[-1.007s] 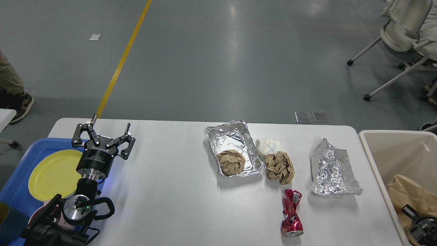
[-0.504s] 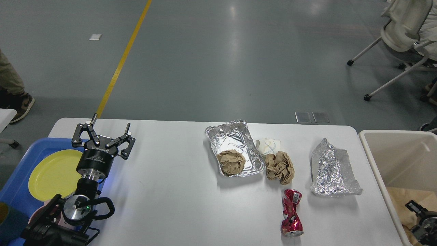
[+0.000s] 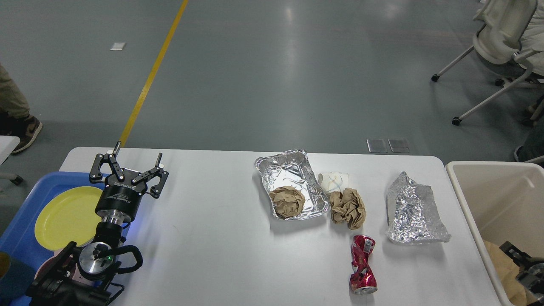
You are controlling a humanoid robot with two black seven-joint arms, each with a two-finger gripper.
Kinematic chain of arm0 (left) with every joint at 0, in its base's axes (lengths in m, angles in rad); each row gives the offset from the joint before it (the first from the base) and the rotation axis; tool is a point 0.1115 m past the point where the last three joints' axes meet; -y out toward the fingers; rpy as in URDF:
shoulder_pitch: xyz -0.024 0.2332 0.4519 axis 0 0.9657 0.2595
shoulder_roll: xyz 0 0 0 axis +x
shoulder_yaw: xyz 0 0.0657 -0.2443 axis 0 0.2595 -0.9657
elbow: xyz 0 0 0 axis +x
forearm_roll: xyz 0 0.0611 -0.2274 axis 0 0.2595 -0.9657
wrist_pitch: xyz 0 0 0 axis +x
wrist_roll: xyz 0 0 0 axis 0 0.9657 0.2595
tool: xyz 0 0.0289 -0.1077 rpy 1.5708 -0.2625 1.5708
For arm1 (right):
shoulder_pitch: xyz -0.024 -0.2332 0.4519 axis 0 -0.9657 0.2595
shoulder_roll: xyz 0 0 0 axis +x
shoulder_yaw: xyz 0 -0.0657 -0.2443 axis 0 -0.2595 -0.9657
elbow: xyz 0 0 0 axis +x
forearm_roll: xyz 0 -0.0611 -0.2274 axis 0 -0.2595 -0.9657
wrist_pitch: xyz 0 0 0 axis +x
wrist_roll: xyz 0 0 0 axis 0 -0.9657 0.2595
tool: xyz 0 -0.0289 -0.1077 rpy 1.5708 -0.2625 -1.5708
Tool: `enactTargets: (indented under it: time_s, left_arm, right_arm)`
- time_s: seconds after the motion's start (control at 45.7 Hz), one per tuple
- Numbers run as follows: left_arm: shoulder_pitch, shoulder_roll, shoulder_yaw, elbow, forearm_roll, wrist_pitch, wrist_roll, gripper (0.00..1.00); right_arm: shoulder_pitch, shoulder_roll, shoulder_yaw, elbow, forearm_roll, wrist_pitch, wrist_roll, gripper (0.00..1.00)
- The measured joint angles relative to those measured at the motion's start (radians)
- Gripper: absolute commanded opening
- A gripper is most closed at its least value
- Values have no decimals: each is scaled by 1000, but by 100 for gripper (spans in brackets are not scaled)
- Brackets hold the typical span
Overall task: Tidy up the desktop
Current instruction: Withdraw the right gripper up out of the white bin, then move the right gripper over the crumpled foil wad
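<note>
Looking down from the head view, you have the desktop [image 3: 204, 238] filling the lower half of the picture, its far edge running straight across and its rounded far corners showing at both sides. Your left gripper [image 3: 129, 168] stands over the desktop's left edge, near the far left corner, with its two fingers spread wide and nothing between them. Just beside it, overlapping that left edge, sits the blue tray [image 3: 23, 229] holding a yellow plate [image 3: 63, 216], partly hidden behind the arm.

Toward the far edge, right of the middle, lies an open foil tray [image 3: 293, 172] with a brown paper ball [image 3: 287, 201] inside its near end. A second crumpled brown paper [image 3: 347, 207] lies on the desktop just beside the foil tray's right wall, touching a small white crumpled cup [image 3: 334, 180] behind it. Nearer you, a crushed red can [image 3: 362, 265] lies on its side, close to the near edge. To its right, a crumpled foil sheet [image 3: 414, 211] lies near the desktop's right edge.

All of this litter is well apart from your left gripper, across a bare stretch of desktop.

Beyond the right edge stands the beige bin [image 3: 476, 199] with brown paper in its bottom. Your right gripper [image 3: 525, 265] shows only as a dark part at the picture's lower right corner, inside the bin; you cannot tell how its fingers stand.
</note>
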Motion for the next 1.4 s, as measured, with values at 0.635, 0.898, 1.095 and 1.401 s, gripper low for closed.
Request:
enactTargets:
  time_s: [0.635, 0.898, 1.095, 1.401]
  left_arm:
    - [0, -1, 1, 0, 0, -1, 0, 96]
    - [0, 0, 1, 0, 0, 0, 0, 96]
    - [0, 0, 1, 0, 0, 1, 0, 96]
    - [0, 0, 1, 1, 0, 1, 0, 96]
  right_arm:
    - [1264, 122, -589, 742, -75, 778, -4, 100]
    - [1594, 210, -574, 992, -66, 910, -4, 100]
    - [1838, 207, -515, 1231, -61, 897, -4, 100]
    - [1895, 200, -463, 1331, -45, 802, -4, 100]
